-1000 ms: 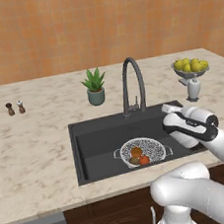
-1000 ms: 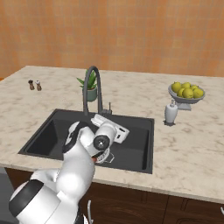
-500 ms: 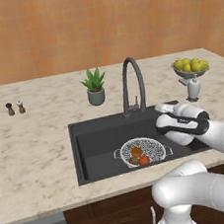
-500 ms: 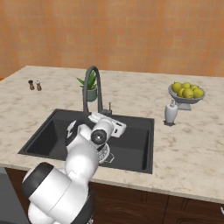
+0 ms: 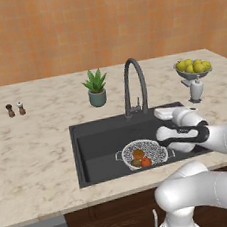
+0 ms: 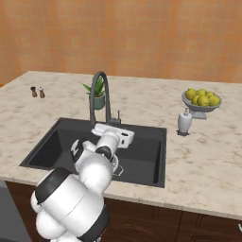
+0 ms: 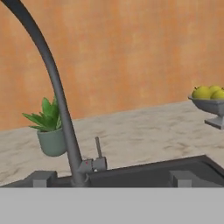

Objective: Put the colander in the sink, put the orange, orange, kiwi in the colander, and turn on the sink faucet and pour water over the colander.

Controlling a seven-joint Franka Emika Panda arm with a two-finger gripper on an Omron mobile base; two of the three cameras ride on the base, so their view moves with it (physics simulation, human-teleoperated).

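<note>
- Your colander (image 5: 143, 154) is sitting on the floor of the sink (image 5: 97, 145), in the near-middle part of the basin, with its little wire handles sticking out left and right.
- Inside it you've got all three fruits bunched together: the bright orange (image 5: 138, 154) at the far side, the reddish orange (image 5: 146, 162) at the near right, and the kiwi (image 5: 136, 162) at the near left, touching both.
- The sink faucet (image 5: 133, 85) stands at the far rim of the sink, gooseneck arching over the basin toward the colander. You can see its small lever (image 7: 98, 148) sticking up just beside the base in the hand view.
- Your tool (image 5: 164, 113) hangs over the right half of the sink, above and to the right of the colander, pointing at the faucet base. Its jaws are spread wide with nothing between them, not touching anything.
- Further out on the bench (image 5: 34, 145): a potted plant (image 5: 96, 88) left of the faucet, and two small shakers (image 5: 14, 109) way off to the far left.
- To the right you've got a white bottle (image 5: 196, 89) near the sink corner, with the pedestal bowl of lemons (image 5: 193, 68) just behind it.
</note>
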